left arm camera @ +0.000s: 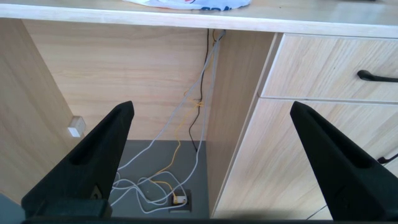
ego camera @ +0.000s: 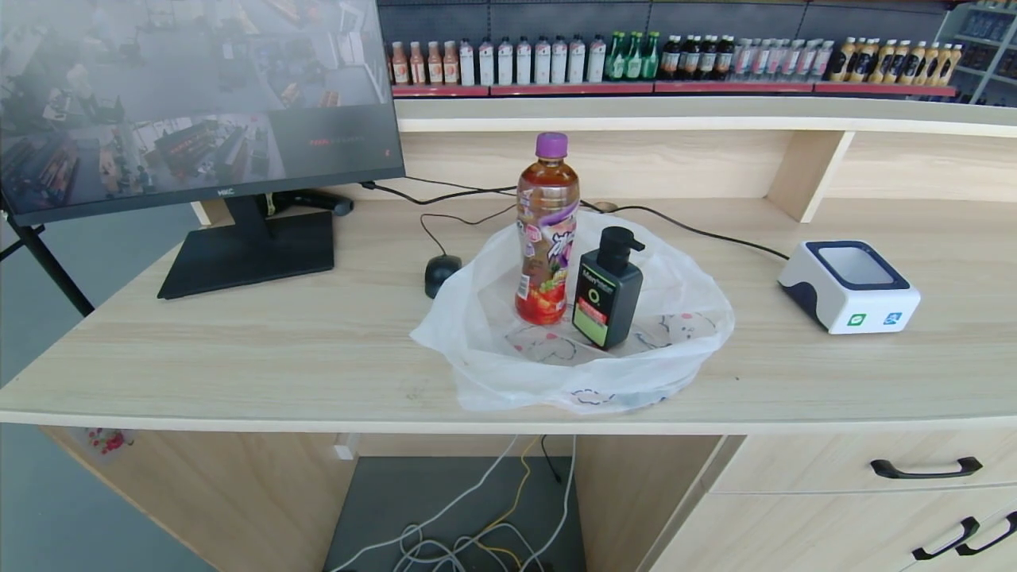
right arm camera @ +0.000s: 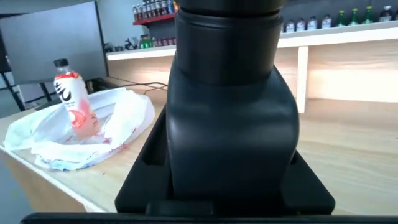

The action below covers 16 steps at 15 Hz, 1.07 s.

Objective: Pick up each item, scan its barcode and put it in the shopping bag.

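Note:
A tea bottle (ego camera: 547, 230) with a purple cap stands upright inside the open white shopping bag (ego camera: 691, 334) in the middle of the desk. A black pump bottle (ego camera: 608, 290) stands beside it in the same bag. The white barcode scanner (ego camera: 848, 286) sits on the desk to the right of the bag. My left gripper (left arm camera: 211, 109) is open and holds nothing; it is raised in front of the desk, facing the cable space under it. In the right wrist view the tea bottle (right arm camera: 74, 102) and bag (right arm camera: 134, 115) lie beyond a large dark block (right arm camera: 227, 118) close to the camera.
A monitor (ego camera: 199, 95) on a black stand occupies the desk's left, with a mouse (ego camera: 441, 274) and cables behind the bag. Drawers with black handles (ego camera: 926, 469) are under the desk on the right. Loose cables (left arm camera: 168, 180) lie on the floor below.

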{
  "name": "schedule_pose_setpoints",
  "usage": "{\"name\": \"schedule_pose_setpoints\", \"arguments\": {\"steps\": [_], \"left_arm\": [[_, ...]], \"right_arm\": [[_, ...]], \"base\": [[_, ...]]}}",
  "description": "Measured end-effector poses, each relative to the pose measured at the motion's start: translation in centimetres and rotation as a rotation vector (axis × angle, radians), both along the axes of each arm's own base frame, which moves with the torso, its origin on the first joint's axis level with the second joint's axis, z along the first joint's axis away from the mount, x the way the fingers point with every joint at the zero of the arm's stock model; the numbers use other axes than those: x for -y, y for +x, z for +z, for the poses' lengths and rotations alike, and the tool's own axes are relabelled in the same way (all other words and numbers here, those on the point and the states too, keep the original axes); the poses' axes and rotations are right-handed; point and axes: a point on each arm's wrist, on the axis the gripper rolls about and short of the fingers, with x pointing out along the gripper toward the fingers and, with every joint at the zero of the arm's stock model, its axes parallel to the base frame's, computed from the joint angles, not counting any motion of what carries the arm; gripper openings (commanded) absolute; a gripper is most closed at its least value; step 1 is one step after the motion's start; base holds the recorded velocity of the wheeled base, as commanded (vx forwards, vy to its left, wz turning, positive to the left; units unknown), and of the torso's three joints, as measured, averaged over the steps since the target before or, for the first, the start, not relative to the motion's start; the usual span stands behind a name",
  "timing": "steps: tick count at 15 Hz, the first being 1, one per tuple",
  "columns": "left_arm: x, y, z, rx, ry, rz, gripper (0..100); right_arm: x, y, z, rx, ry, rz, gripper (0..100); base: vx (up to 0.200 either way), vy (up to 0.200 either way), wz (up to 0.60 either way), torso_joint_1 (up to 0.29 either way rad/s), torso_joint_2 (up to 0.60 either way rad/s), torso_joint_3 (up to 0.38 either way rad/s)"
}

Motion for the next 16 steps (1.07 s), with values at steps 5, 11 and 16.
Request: {"name": "schedule_pose_setpoints", "arguments": {"steps": [5,11,16], "left_arm": [[0.0,0.0,0.0,0.0,0.0,0.0,100],[0.0,0.0,0.0,0.0,0.0,0.0,100],[0.0,0.0,0.0,0.0,0.0,0.0,100]], "right_arm": [[0.5,0.9,0.2,-0.001,0.026,-0.035,0],[1.7,1.5,0.0,-0.013,0.03,-0.074,0],[1.7,1.6,0.1,-0.007,0.026,-0.08,0]], "base": [[0.0,0.0,0.0,0.0,0.0,0.0],[0.0,0.0,0.0,0.0,0.0,0.0],[0.0,0.0,0.0,0.0,0.0,0.0]]}}
